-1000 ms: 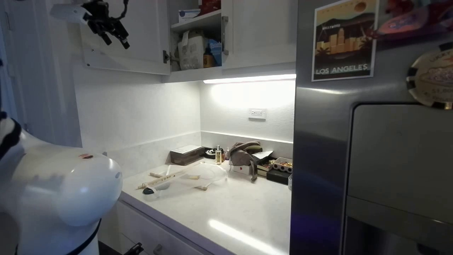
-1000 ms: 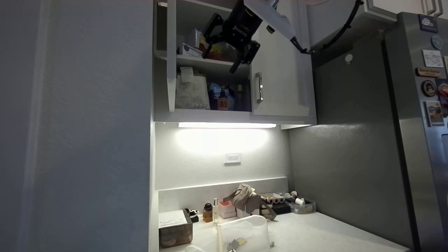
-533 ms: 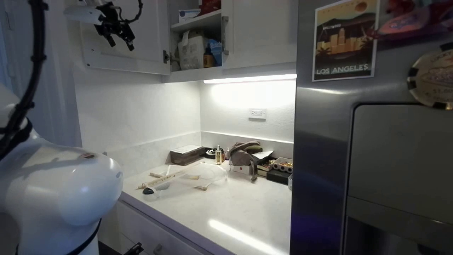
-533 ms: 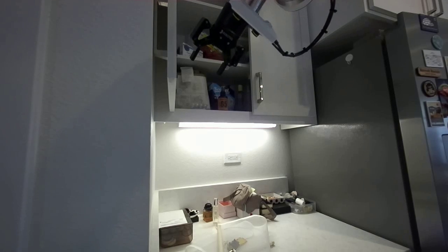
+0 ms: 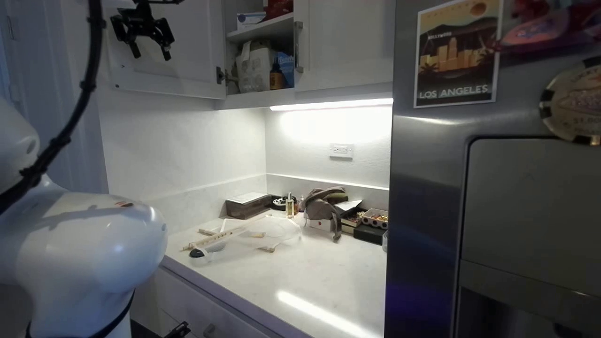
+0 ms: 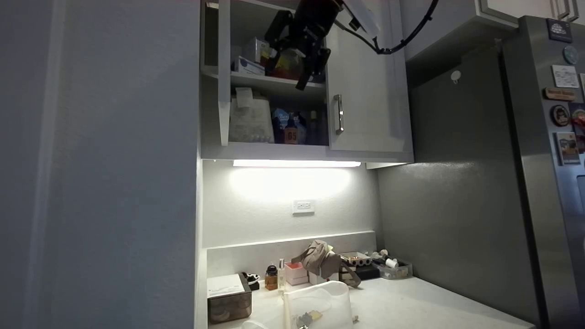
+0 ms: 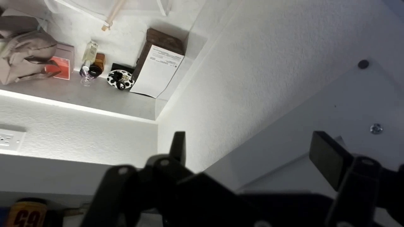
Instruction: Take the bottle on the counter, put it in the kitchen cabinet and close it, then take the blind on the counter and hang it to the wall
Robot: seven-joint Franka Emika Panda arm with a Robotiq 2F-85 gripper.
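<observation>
One claw (image 5: 151, 56), two fingers (image 7: 329, 159) apart, one blind (image 6: 324, 299) below

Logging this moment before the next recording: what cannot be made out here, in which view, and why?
Blind: in an exterior view, the bottom edge cuts off its lower part.
Red item up in the kitchen cabinet: in an exterior view, partly behind the hand.
Blue package: in an exterior view, partly behind the closed cabinet door.
White paper: its print is too small to read in the wrist view.
</observation>
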